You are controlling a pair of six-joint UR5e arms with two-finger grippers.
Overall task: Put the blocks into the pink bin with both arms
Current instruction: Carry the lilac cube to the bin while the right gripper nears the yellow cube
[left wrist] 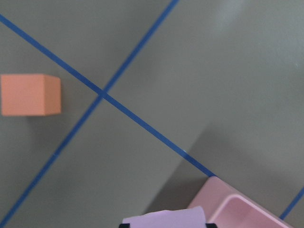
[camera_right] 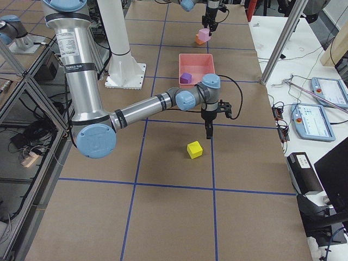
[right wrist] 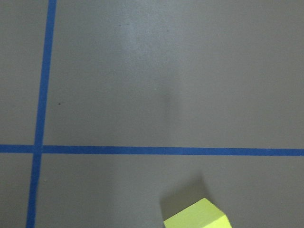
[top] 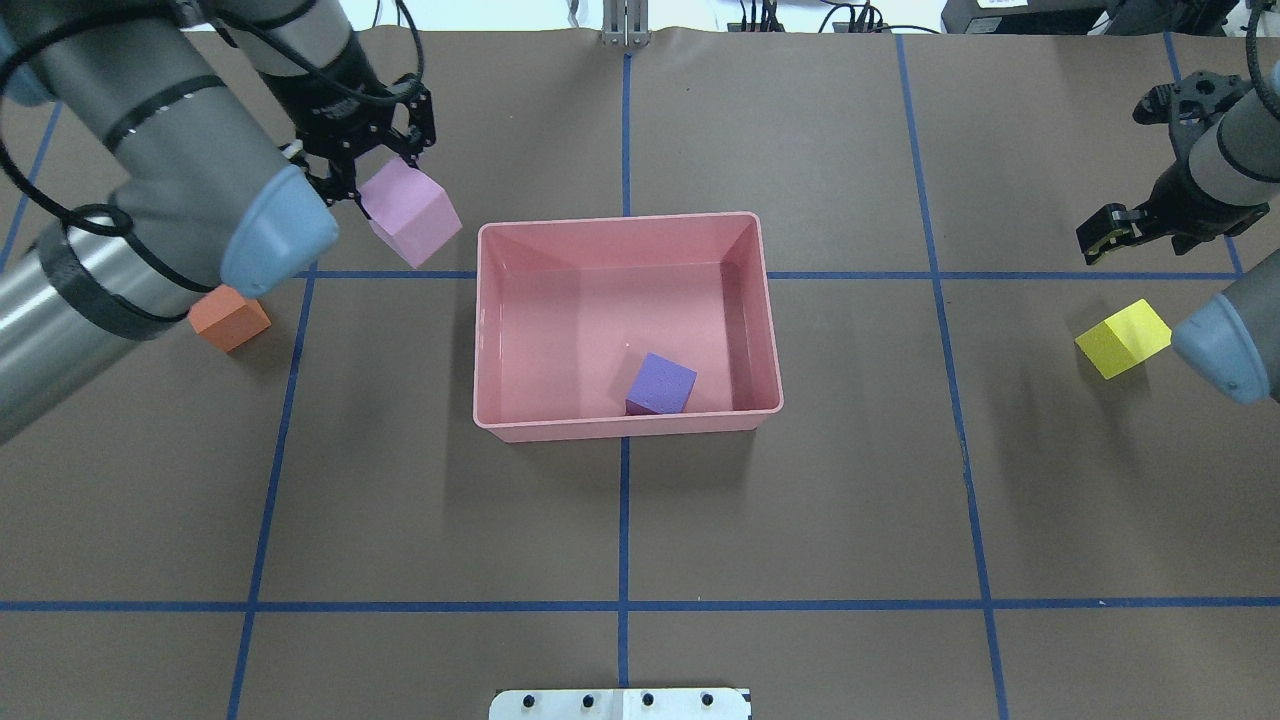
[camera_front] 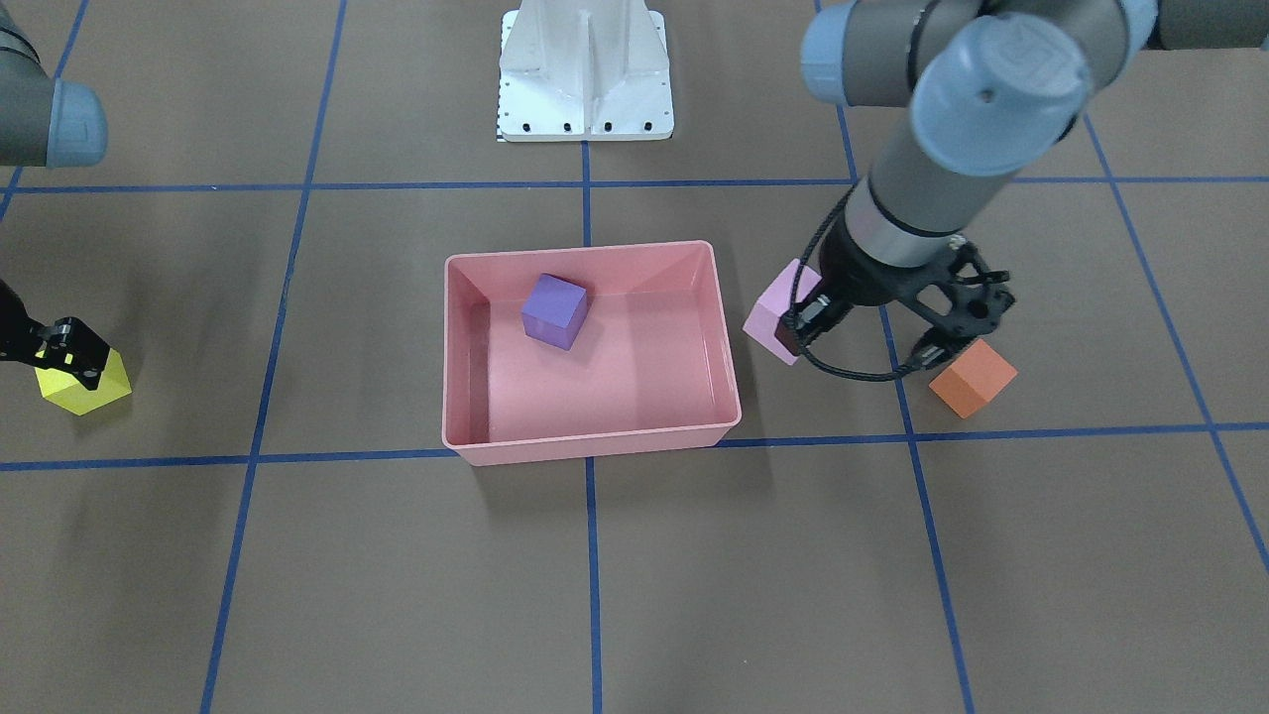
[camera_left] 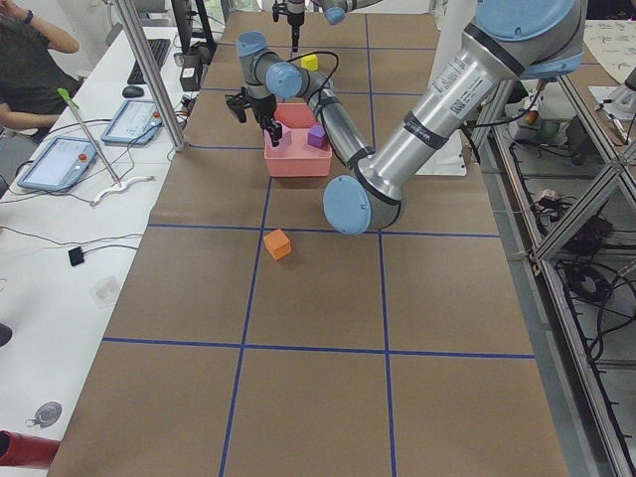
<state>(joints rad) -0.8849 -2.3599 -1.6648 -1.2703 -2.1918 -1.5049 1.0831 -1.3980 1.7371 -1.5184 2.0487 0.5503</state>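
Pink bin point(top: 620, 218) long axis left-right; left pincer point(top: 378, 175) pinching lilac block point(top: 412, 215) (tilted, airborne); right pincer point(top: 1100, 235) open, empty.

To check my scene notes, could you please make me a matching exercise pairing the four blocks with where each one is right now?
Things: 1 purple block; 2 pink block; 3 orange block; 4 yellow block.
Places: A in the left gripper; B inside the bin; C on the table, robot's right; D on the table, robot's left.
Pairs: 1-B; 2-A; 3-D; 4-C.
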